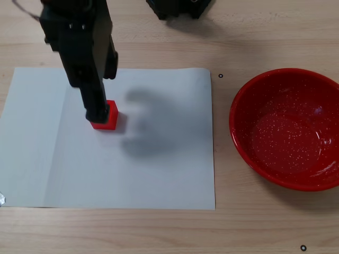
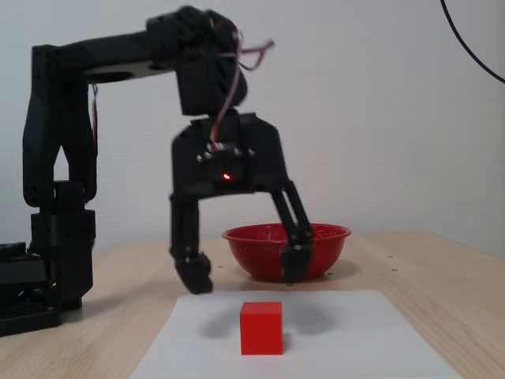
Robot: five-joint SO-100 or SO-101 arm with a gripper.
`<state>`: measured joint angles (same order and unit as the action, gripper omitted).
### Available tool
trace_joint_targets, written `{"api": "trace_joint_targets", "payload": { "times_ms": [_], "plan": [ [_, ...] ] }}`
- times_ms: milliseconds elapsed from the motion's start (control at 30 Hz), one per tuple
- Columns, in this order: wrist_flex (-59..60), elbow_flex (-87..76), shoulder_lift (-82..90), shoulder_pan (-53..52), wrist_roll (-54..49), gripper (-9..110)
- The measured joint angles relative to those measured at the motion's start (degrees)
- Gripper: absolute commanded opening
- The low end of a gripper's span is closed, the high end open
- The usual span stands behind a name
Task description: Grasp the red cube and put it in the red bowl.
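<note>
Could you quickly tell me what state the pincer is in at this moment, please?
Pincer: open, fingers spread wide, holding nothing; it hangs above the red cube, which rests on the white paper sheet.

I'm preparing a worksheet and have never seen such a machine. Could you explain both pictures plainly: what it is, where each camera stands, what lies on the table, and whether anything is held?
The black machine is a small robot arm ending in a gripper with two jaws. One fixed view looks straight down; the other looks level across the table from the front. On the wooden table lies a white paper sheet with a small red cube on it. A large red bowl stands beside the sheet, on the right in the view from above. The jaws are spread open, above the cube. Nothing is held.
</note>
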<state>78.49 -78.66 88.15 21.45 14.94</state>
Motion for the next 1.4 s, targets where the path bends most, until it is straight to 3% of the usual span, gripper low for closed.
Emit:
{"api": "trace_joint_targets", "payload": {
  "times_ms": [833, 1400],
  "plan": [
    [-3.25, 4.83, -10.46, 0.09, 1.32, 41],
    [-4.83, 8.09, -15.29, 0.09, 1.93, 25]
  ]
}}
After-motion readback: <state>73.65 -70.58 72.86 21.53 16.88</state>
